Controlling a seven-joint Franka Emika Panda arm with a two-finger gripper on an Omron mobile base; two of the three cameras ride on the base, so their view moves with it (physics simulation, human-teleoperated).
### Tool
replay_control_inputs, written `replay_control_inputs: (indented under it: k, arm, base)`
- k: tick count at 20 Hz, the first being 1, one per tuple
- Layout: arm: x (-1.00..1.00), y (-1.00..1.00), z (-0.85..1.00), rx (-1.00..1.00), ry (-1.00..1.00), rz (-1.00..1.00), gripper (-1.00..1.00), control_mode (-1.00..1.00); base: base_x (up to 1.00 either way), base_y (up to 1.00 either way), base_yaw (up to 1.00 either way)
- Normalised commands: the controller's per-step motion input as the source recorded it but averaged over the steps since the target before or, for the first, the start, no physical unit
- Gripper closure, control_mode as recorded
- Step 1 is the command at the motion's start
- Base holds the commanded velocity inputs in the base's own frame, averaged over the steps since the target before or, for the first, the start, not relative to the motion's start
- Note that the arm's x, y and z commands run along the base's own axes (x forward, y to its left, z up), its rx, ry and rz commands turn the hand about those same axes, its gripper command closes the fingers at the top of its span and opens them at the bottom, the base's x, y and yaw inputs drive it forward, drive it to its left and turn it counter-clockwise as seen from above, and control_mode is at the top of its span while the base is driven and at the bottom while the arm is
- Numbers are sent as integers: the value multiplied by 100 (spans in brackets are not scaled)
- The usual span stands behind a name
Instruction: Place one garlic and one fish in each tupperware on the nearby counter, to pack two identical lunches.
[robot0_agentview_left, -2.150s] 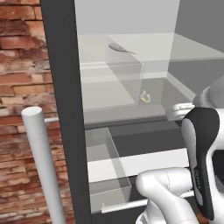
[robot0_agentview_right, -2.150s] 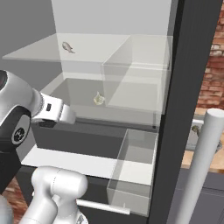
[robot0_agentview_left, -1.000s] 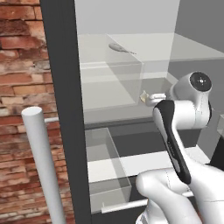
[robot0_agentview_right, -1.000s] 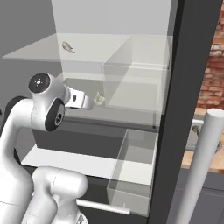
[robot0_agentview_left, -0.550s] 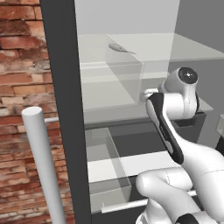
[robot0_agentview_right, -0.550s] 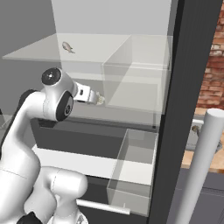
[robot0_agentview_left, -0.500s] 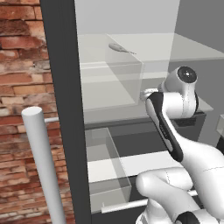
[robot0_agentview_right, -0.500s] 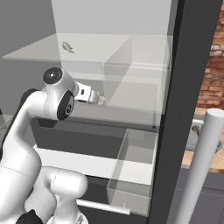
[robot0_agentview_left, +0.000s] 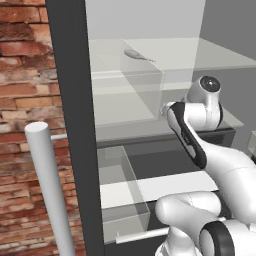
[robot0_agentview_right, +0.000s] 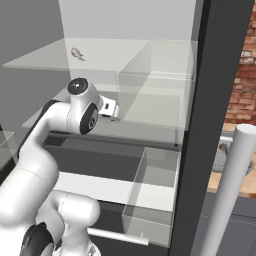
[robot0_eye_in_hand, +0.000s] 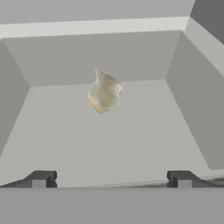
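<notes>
Pincer (robot0_eye_in_hand: 111, 179) stood wide, holding nothing, both tips low in the hand view at about 7 and 5 o'clock. Garlic (robot0_eye_in_hand: 104, 92) sat dead ahead at 12 o'clock from the tips, apart from them, resting on the pale floor of a fridge compartment with its point up. No contact.

From the left base view the wrist was pushed into the middle shelf level of the open fridge, hand end at (robot0_agentview_left: 165, 109); the right base view showed the same reach from the other side (robot0_agentview_right: 112, 111).

Fish (robot0_agentview_left: 137, 55) lay on the glass shelf (robot0_agentview_left: 220, 57) above, at roughly 11 o'clock from the wrist in that view and well apart from it; it also showed at (robot0_agentview_right: 77, 53). Past the fridge edge, at 3 o'clock in the right base view, a small item (robot0_agentview_right: 224, 148) seemed to lie in a grey tub on the wood counter (robot0_agentview_right: 219, 181), too small to be sure.

Progress, as I judged it: early. Nothing gripped, one tub partly in sight, one item seemingly packed. Probably lining up for the first garlic grab. Most placing still to do: garlic and fish into each tub.
</notes>
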Motion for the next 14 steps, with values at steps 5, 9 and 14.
replay_control_inputs:
  k: [5, 9, 14]
  arm:
    - [56, 0, -14, 0, 0, 0, -100, -100]
    - [45, 0, -6, 0, 0, 0, -100, -100]
    - [41, 0, -13, 0, 0, 0, -100, -100]
  base:
    - [0, 0, 0]
    - [0, 0, 0]
    - [0, 0, 0]
